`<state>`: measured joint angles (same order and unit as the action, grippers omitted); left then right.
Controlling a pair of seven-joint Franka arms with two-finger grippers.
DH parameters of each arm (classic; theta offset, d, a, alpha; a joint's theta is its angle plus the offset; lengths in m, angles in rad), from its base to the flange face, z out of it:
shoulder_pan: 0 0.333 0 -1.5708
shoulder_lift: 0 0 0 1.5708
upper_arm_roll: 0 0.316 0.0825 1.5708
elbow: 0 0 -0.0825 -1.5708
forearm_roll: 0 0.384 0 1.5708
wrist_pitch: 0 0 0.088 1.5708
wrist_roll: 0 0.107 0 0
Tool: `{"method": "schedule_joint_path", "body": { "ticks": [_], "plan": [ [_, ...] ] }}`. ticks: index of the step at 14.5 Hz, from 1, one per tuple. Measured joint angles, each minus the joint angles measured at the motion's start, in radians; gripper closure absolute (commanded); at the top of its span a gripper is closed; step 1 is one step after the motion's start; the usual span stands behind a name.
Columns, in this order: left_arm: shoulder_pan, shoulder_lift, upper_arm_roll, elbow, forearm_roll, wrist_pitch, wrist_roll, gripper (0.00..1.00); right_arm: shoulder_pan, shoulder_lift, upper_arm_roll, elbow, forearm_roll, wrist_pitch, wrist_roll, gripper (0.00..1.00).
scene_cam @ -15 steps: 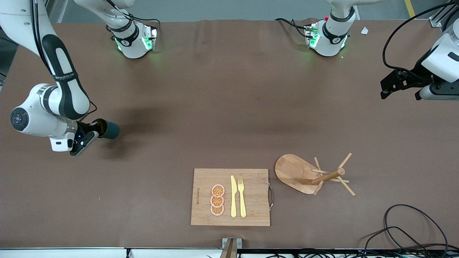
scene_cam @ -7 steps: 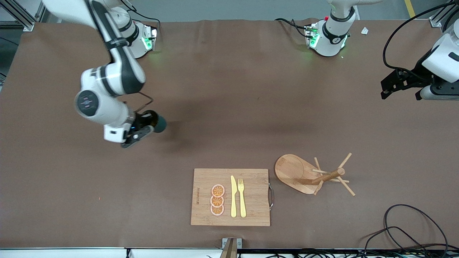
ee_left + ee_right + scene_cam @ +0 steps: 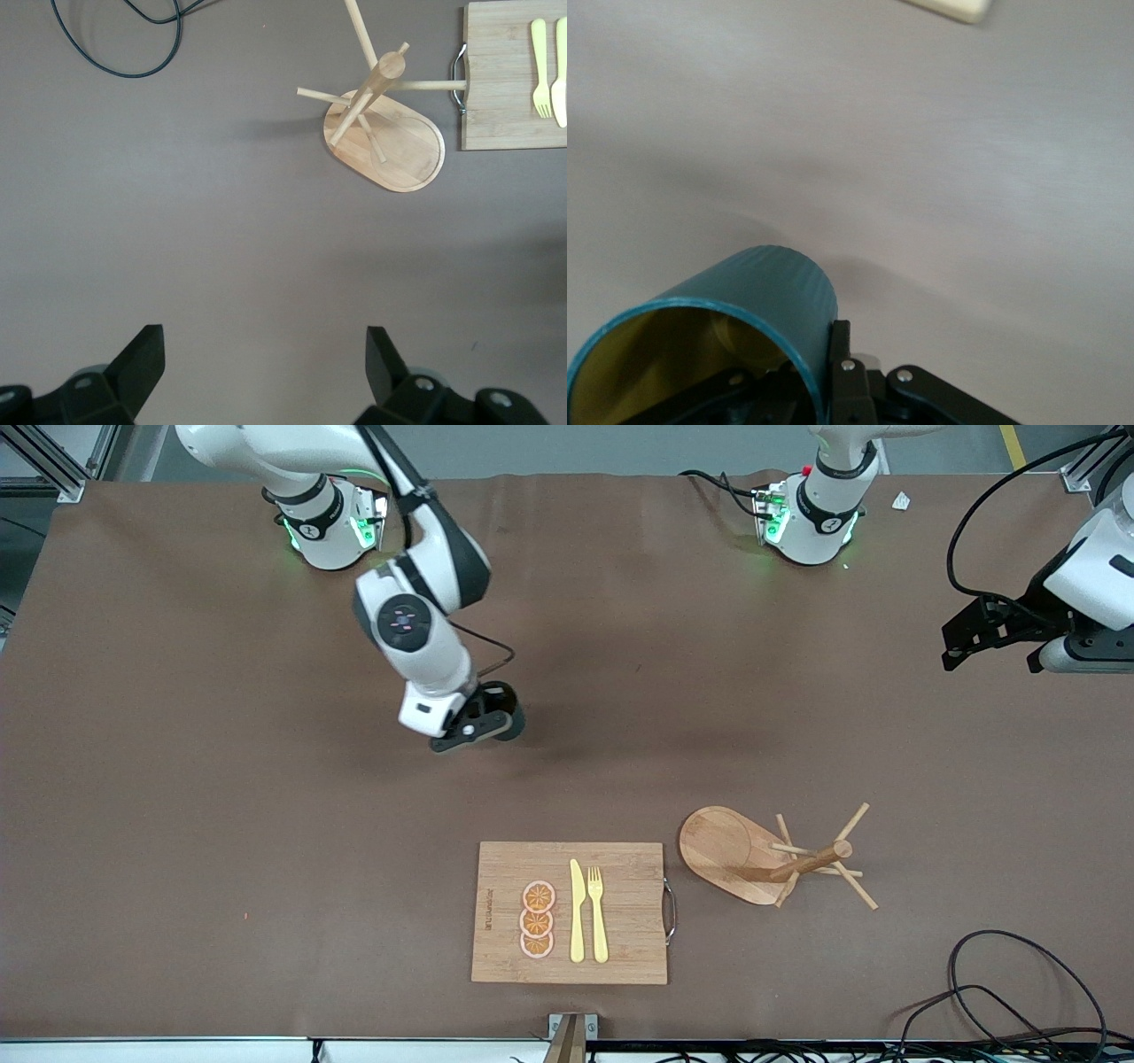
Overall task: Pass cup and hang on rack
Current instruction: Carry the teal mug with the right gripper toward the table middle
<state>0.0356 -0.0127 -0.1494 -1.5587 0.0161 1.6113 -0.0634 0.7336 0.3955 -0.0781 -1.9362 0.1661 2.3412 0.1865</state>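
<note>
My right gripper (image 3: 494, 724) is shut on the dark teal cup (image 3: 505, 722), one finger inside its rim and one outside. It holds the cup over the bare brown mat near mid-table. In the right wrist view the cup (image 3: 775, 292) lies on its side with its yellowish inside showing, clamped in the right gripper (image 3: 819, 372). The wooden rack (image 3: 722, 846) stands beside the cutting board, toward the left arm's end, with all its pegs bare. It also shows in the left wrist view (image 3: 390, 146). My left gripper (image 3: 988, 657) is open and empty and waits above the left arm's end of the table; it shows open in its own view (image 3: 263, 347).
A wooden cutting board (image 3: 620, 903) with a metal handle carries orange slices (image 3: 537, 919), a yellow knife (image 3: 577, 911) and a fork (image 3: 598, 912). Black cables (image 3: 1001, 992) lie at the near corner at the left arm's end.
My right arm has swung with the cup from the right arm's end of the table to near mid-table. The left arm has not moved.
</note>
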Motion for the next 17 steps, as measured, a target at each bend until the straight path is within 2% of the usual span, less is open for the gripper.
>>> {"method": "schedule_joint_path", "body": {
  "ticks": [6,13,14,15,16,17],
  "plan": [
    [0.001,0.0,-0.001,0.0,0.0,0.0,0.054,0.0,0.092,0.181,-0.006,0.196,-0.031,0.002,0.037,0.99],
    [-0.001,0.063,-0.003,-0.002,0.0,-0.004,0.098,0.0,0.137,0.258,-0.007,0.295,-0.059,0.001,0.038,0.94],
    [-0.002,0.069,-0.005,-0.001,-0.001,-0.004,0.098,0.0,0.139,0.262,-0.007,0.298,-0.064,0.001,0.038,0.87],
    [-0.004,0.07,-0.008,-0.001,-0.003,-0.005,0.091,0.0,0.141,0.265,-0.007,0.301,-0.068,0.001,0.038,0.67],
    [-0.004,0.069,-0.019,0.0,-0.004,-0.009,0.062,0.0,0.142,0.269,-0.007,0.303,-0.069,0.001,0.038,0.01],
    [-0.005,0.069,-0.034,0.003,-0.004,-0.018,0.013,0.0,0.143,0.272,-0.008,0.303,-0.072,0.001,0.039,0.0]
  ]
}}
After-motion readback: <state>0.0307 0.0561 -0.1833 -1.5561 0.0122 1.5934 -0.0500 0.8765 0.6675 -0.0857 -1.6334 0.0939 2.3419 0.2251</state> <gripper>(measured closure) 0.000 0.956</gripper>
